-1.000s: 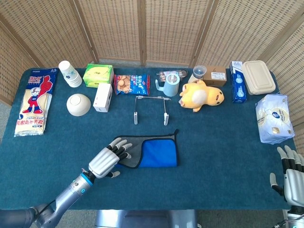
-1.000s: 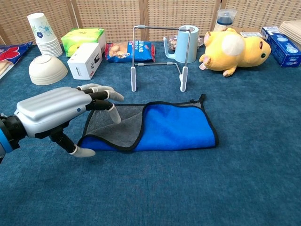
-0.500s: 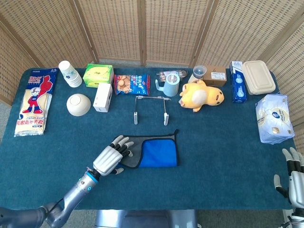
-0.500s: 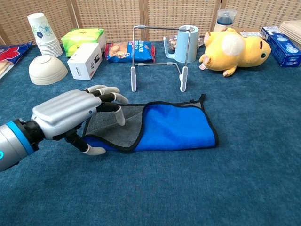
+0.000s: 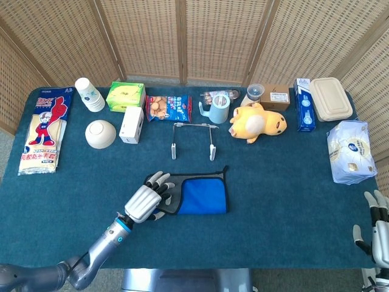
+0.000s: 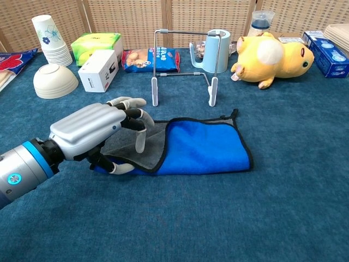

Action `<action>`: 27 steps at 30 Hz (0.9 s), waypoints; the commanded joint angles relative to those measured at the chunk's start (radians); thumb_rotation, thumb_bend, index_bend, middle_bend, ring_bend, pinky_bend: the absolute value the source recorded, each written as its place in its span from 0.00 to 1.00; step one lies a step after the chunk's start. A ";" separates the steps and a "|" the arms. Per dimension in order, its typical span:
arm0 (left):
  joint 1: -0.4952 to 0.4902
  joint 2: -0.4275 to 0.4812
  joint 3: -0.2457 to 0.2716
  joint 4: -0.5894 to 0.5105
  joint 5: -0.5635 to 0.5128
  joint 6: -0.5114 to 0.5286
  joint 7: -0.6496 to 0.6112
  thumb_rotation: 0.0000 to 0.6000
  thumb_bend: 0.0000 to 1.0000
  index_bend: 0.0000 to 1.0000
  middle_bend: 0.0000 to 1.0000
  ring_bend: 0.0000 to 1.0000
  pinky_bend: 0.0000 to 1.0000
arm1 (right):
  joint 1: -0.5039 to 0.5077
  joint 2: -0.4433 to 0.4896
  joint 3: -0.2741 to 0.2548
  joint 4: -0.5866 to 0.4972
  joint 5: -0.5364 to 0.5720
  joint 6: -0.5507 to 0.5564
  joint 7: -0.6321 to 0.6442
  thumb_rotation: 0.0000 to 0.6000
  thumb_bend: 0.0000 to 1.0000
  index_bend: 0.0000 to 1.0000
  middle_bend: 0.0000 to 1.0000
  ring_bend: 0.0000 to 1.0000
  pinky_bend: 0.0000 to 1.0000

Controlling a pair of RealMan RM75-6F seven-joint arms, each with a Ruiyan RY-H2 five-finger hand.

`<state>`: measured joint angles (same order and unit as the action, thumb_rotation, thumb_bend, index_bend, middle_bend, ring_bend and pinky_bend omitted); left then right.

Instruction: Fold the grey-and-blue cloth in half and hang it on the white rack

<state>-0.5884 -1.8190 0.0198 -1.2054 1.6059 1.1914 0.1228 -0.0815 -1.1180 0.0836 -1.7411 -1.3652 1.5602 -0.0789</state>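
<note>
the grey-and-blue cloth (image 6: 191, 147) is laid flat on the blue table cover (image 6: 262, 218), near the front centre, already doubled over: blue face on the right, grey panel exposed at the left end, black hem all round, small loop at the far right corner

the left hand (image 6: 95, 134) is placed over the cloth's left edge. fingers (image 6: 135, 115) are curled down onto the grey panel, slightly apart, thumb tucked low against the near hem. whether fabric is actually pinched cannot be told from either view

in the head view the left hand (image 5: 148, 199) is seen at the cloth's (image 5: 203, 194) left end, forearm running down to the lower left

the right hand (image 5: 378, 228) is seen only at the lower right corner of the head view, well apart from the cloth, fingers up and apart, nothing held

the white rack (image 6: 185, 68) is stood upright just behind the cloth, not touching it, bar bare

behind it: blue mug (image 6: 217, 50), yellow plush toy (image 6: 272, 57), snack packet (image 6: 152, 59). to the left: white box (image 6: 99, 70), upturned bowl (image 6: 54, 81), stacked paper cups (image 6: 50, 39), green tissue box (image 6: 97, 43)
</note>
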 commanded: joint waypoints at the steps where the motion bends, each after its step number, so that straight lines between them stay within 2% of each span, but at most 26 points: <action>1: -0.001 -0.005 -0.004 0.011 -0.001 -0.004 -0.006 1.00 0.38 0.55 0.27 0.02 0.00 | -0.001 0.001 0.000 -0.002 -0.001 0.002 -0.002 1.00 0.42 0.00 0.00 0.00 0.00; 7: -0.007 -0.014 -0.012 0.028 0.003 -0.005 -0.012 1.00 0.45 0.59 0.29 0.03 0.00 | -0.004 0.002 0.000 -0.006 -0.001 0.008 -0.005 1.00 0.41 0.00 0.00 0.00 0.00; 19: -0.013 -0.026 -0.026 0.048 -0.003 -0.011 -0.015 1.00 0.48 0.68 0.34 0.07 0.02 | -0.015 0.007 -0.002 -0.007 -0.006 0.024 0.003 1.00 0.41 0.00 0.00 0.00 0.00; 27: -0.003 -0.029 -0.076 0.066 -0.042 0.019 -0.043 1.00 0.49 0.69 0.36 0.08 0.04 | -0.013 0.004 -0.001 -0.004 -0.010 0.021 0.003 1.00 0.41 0.00 0.00 0.00 0.00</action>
<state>-0.5936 -1.8464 -0.0526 -1.1434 1.5681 1.2069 0.0834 -0.0942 -1.1139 0.0829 -1.7453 -1.3751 1.5811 -0.0755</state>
